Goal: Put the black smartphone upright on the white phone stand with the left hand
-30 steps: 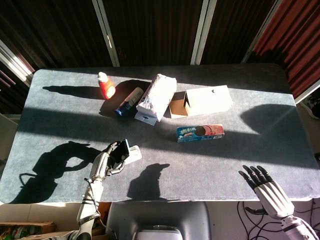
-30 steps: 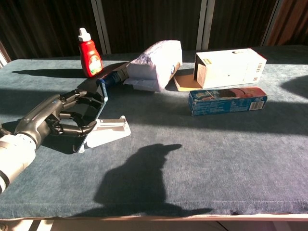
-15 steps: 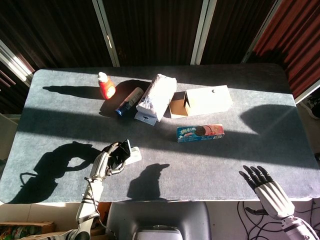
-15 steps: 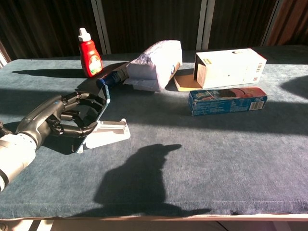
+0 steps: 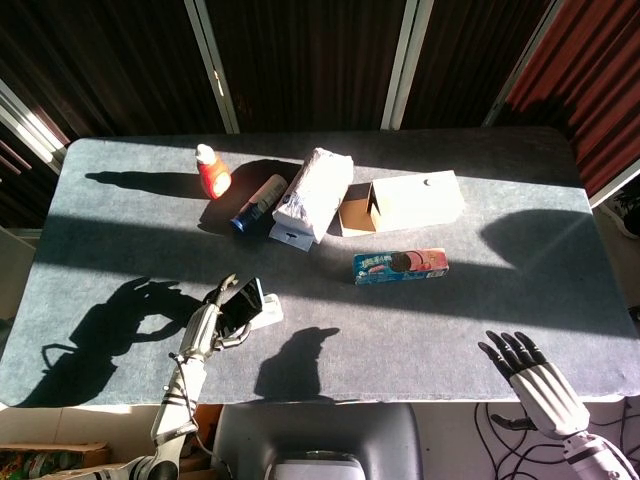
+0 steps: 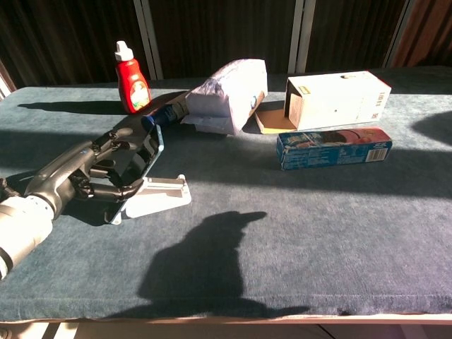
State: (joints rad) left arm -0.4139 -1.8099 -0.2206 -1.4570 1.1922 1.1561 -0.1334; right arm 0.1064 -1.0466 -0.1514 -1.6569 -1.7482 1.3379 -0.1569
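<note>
Table (image 5: 520, 300) layout: one cluster toward the far edge, one near the left front edge.
Bottle (image 5: 211, 171), tube (image 5: 255, 201), bag (image 5: 314, 192), box (image 5: 412, 200) line the far side; biscuit pack (image 5: 400, 265) before the box; phone stand (image 6: 159, 194) near the front-left edge.

1. A grey worktop (image 5: 520, 290) lies in patchy sunlight with long shadows across it.
2. Near the front left edge, the left hand (image 5: 210, 325) is open around the black smartphone (image 5: 244, 299), which stands tilted on the white phone stand (image 5: 266, 311).
3. The right hand (image 5: 530, 375) hangs off the front right corner of the worktop, fingers spread, holding nothing.
4. Toward the back stand a red bottle (image 5: 211, 172), a blue-and-white tube (image 5: 256, 202) lying on its side, and a white packet (image 5: 313, 192) touching the tube.
5. Right of the packet lies an open white box (image 5: 405, 201); a blue biscuit box (image 5: 400, 265) lies just in front of it.
</note>
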